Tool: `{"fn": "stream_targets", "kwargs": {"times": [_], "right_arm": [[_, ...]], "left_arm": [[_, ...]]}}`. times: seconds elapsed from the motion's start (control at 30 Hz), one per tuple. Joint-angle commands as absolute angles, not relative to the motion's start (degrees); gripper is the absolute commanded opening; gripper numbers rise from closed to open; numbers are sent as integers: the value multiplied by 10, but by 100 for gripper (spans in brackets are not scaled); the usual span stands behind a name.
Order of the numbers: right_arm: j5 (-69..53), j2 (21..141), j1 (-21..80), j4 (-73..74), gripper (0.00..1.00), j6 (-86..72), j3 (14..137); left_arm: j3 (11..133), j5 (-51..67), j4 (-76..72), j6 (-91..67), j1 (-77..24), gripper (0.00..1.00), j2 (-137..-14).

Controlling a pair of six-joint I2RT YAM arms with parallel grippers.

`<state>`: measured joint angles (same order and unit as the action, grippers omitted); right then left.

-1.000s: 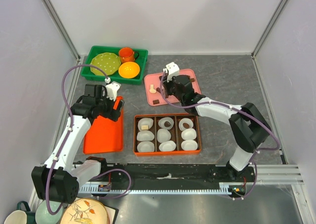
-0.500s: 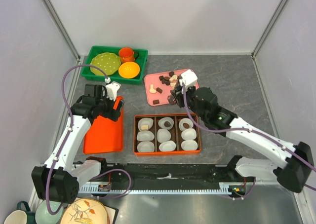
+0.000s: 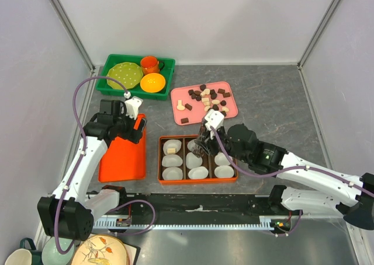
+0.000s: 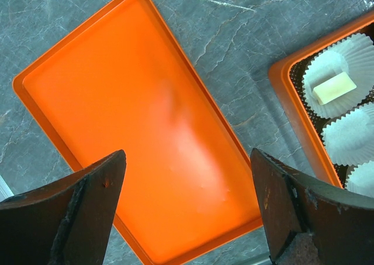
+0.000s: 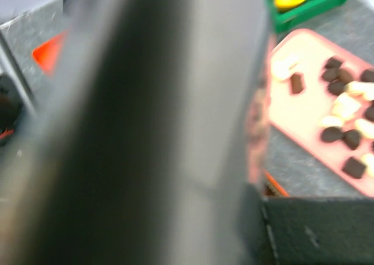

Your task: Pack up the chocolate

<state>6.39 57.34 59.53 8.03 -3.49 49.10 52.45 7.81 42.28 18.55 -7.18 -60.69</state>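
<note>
Several chocolate (image 3: pixel 210 97) pieces, dark brown and cream, lie on the pink tray (image 3: pixel 193 112), which the right wrist view shows blurred, pieces (image 5: pixel 345 107) on its surface (image 5: pixel 304 110). The orange box (image 3: pixel 197 181) holds white paper cups. A cream piece (image 3: pixel 172 150) sits in its top left cup, also clear in the left wrist view (image 4: pixel 334 88). My right gripper (image 3: pixel 201 145) hangs over the box's top middle cup; its fingers are hidden and its wrist view is mostly a grey blur. My left gripper (image 3: pixel 137 128) is open above the flat orange lid (image 4: pixel 134 131), fingers (image 4: pixel 87 212) wide apart and holding nothing.
A green bin (image 3: pixel 111 85) with a plate, a cup and a bowl stands at the back left. Crockery (image 3: pixel 87 253) lies off the table at the near left. A metal rail (image 3: pixel 198 209) runs along the near edge. Walls close in on three sides.
My right arm has swung from the pink tray toward me and now hovers over the box's top middle cup. The left arm has not moved.
</note>
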Motion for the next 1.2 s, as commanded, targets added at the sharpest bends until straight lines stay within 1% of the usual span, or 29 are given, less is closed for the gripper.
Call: {"fn": "stream_targets", "kwargs": {"times": [0.0, 0.57, 0.7, 0.73, 0.93, 1.17], "right_arm": [[54, 588, 613, 52, 21, -57, 467], [66, 641, 625, -41, 22, -62, 437], [66, 641, 627, -42, 28, -66, 432], [68, 639, 627, -41, 31, -67, 429], [82, 630, 628, -34, 41, -66, 428], [92, 627, 628, -33, 45, -61, 434]], "left_arm": [[535, 87, 412, 200, -69, 94, -606], [533, 82, 415, 202, -69, 94, -600], [530, 76, 417, 207, -69, 94, -599], [530, 76, 417, 207, -69, 94, -597], [531, 78, 417, 204, -69, 94, -598], [529, 76, 417, 205, -69, 94, -595]]}}
